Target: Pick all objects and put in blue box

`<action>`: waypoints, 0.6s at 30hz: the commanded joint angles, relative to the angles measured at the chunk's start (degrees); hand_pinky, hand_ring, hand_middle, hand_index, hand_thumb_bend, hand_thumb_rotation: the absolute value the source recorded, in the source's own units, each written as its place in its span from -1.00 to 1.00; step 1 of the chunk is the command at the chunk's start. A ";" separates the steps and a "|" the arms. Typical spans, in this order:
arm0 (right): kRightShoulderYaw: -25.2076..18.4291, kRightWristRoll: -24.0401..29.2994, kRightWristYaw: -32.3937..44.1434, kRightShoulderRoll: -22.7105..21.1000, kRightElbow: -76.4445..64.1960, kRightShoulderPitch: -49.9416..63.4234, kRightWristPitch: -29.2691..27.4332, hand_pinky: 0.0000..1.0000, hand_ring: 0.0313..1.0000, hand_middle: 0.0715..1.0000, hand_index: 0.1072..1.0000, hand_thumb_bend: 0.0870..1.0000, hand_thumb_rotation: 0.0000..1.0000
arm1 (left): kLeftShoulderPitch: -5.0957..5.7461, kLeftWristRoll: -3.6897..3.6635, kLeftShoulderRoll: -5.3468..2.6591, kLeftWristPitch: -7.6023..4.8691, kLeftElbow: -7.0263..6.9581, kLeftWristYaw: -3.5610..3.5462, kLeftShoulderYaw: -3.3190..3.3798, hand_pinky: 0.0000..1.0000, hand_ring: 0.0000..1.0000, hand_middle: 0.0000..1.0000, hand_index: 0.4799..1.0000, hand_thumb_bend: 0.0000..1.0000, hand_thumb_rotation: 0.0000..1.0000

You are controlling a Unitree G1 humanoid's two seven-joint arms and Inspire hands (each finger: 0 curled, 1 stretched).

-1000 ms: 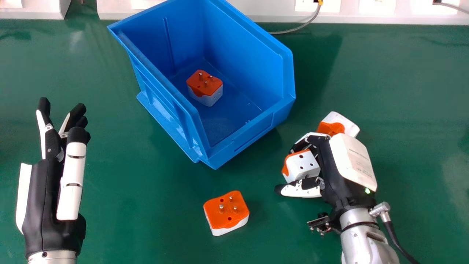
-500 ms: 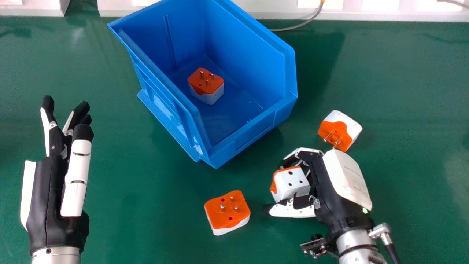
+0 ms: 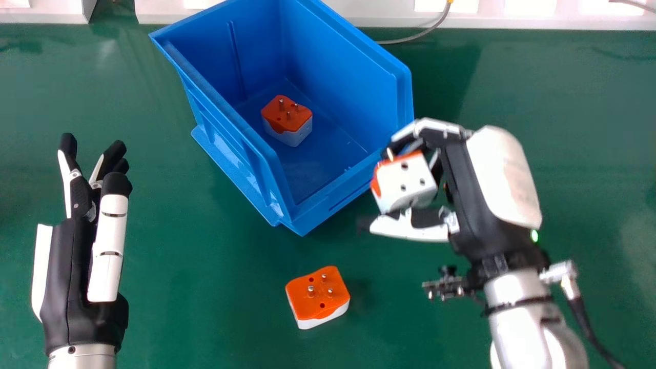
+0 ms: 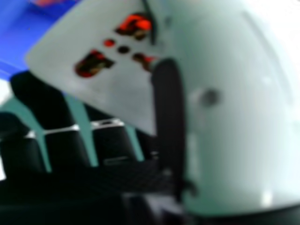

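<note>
- Adapter [image 3: 318, 297] on the surface, left of the right hand [image 3: 469, 205], nearer the robot: undone.
- Second adapter [image 3: 407, 184] grasped in that hand, not yet boxed.
- Blue box [image 3: 338, 66], ahead-left of it, holds a third adapter [image 3: 288, 123]: done.

- Blue box [image 3: 338, 148], 11 o'clock: plastic, smooth, slight gloss.
- Boxed adapter [image 3: 289, 136], inside at 11: smooth plastic, shiny metal pins.
- Loose adapter [image 3: 313, 302], 6 o'clock: smooth plastic, shiny metal pins.
- Held adapter [image 3: 407, 184], 3 o'clock: smooth plastic.
- Right hand [image 3: 461, 174], 3 o'clock; left hand [image 3: 66, 287], 9 o'clock: smooth white shells, black parts mostly matt.
- Right forearm [image 3: 517, 312], 4 o'clock: smooth, metallic.
- Tabletop [image 3: 205, 307]: smooth, faint sheen.
</note>
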 commanded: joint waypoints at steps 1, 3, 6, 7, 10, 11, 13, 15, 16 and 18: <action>-0.80 -0.04 0.97 0.41 -1.83 -5.28 -1.21 -0.82 -0.82 -0.28 -0.15 -0.07 -1.00 | 0.27 0.51 -0.06 -1.23 -0.68 0.34 -0.08 0.93 0.91 0.89 0.83 -0.02 0.74; -0.74 1.31 1.70 1.18 0.17 -9.02 -2.00 -0.82 -0.83 -0.29 -0.15 -0.07 -1.00 | 0.40 0.56 -0.16 -1.15 -0.83 0.40 -0.14 0.94 0.92 0.89 0.82 -0.03 0.74; -0.21 1.73 1.50 2.25 4.80 -14.30 -3.00 -0.83 -0.85 -0.27 -0.15 -0.07 -1.00 | 0.64 0.55 -0.27 -1.22 -0.98 0.42 -0.19 0.93 0.92 0.89 0.82 -0.03 0.74; -0.03 1.65 1.68 2.61 6.41 -15.97 -2.88 -0.83 -0.84 -0.29 -0.14 -0.07 -1.00 | 0.73 0.50 -0.21 -1.21 -0.98 0.37 -0.16 0.93 0.92 0.89 0.82 -0.04 0.75; 0.31 2.30 1.97 3.70 11.13 -20.65 -3.32 -0.66 -0.59 -0.28 -0.08 -0.09 -1.00 | 1.09 0.74 0.05 -1.36 -0.97 0.41 0.06 0.93 0.92 0.89 0.84 -0.04 0.75; 0.44 2.54 1.67 4.20 13.20 -22.46 -3.64 -0.66 -0.59 -0.28 -0.09 -0.08 -1.00 | 1.21 1.01 0.13 -1.43 -0.95 0.54 0.16 0.93 0.92 0.90 0.85 -0.03 0.76; 1.02 1.41 0.13 5.08 17.75 -26.26 -3.81 -0.75 -0.73 -0.27 -0.12 -0.08 -1.00 | 1.33 1.20 0.19 -1.65 -0.85 0.69 0.34 0.93 0.92 0.90 0.85 -0.03 0.76; 1.34 1.69 -0.20 6.16 22.94 -30.54 -4.18 -0.82 -0.83 -0.26 -0.14 -0.08 -1.00 | 1.32 1.21 0.20 -1.67 -0.82 0.85 0.40 0.90 0.91 0.89 0.83 -0.05 0.75; 1.43 2.12 0.06 6.71 25.48 -32.67 -4.16 -0.83 -0.83 -0.27 -0.14 -0.08 -1.00 | 1.32 1.19 0.18 -1.62 -0.89 0.91 0.34 0.90 0.90 0.88 0.81 -0.06 0.75; 1.91 2.23 -0.07 7.55 31.41 -37.30 -4.24 -0.81 -0.81 -0.27 -0.14 -0.08 -1.00 | 1.41 1.22 0.10 -1.23 -1.31 1.07 0.11 0.89 0.89 0.87 0.78 -0.08 0.75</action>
